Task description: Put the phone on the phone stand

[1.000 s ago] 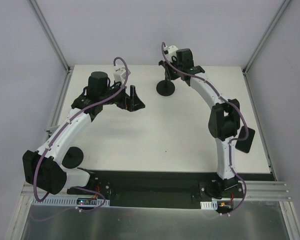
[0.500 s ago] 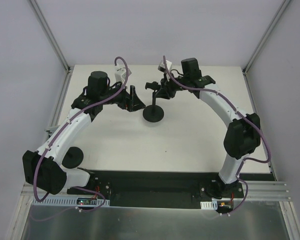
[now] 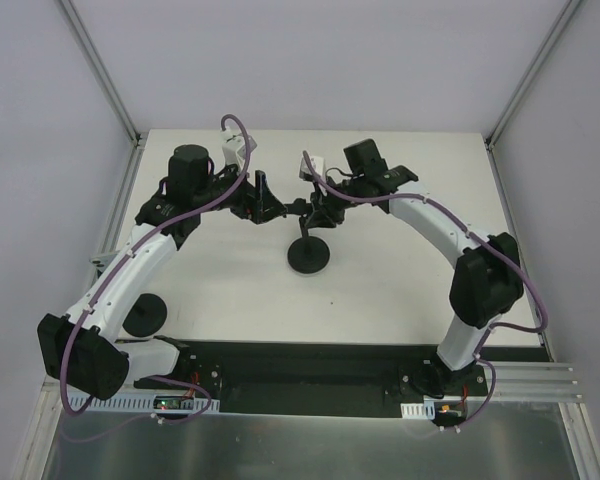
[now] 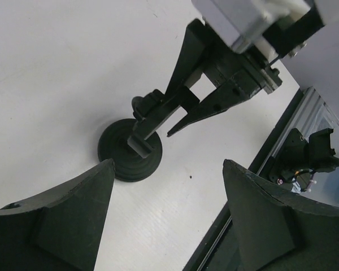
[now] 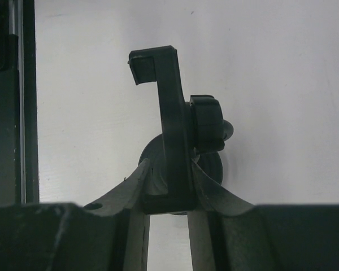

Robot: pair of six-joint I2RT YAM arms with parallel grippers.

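Observation:
The phone stand is black, with a round base (image 3: 308, 256), a thin post and a clip-shaped cradle (image 5: 165, 96). It stands on the white table near the middle. My right gripper (image 3: 315, 212) is shut on the cradle's upright plate, with a finger (image 5: 214, 189) on each side of it. My left gripper (image 3: 265, 195) is open and empty, just left of the stand's top. In the left wrist view its fingers (image 4: 73, 214) stand wide apart above the stand's base (image 4: 130, 153), with the right gripper (image 4: 175, 116) ahead. The phone shows in no view.
A second round black disc (image 3: 145, 314) lies on the table at the front left, beside the left arm. The right arm's elbow (image 3: 485, 285) hangs over the table's right side. A black strip and metal rail (image 3: 310, 365) run along the near edge.
My right gripper has carried the stand from the back of the table toward the middle and left. My left gripper has barely moved, and the two grippers are now close together.

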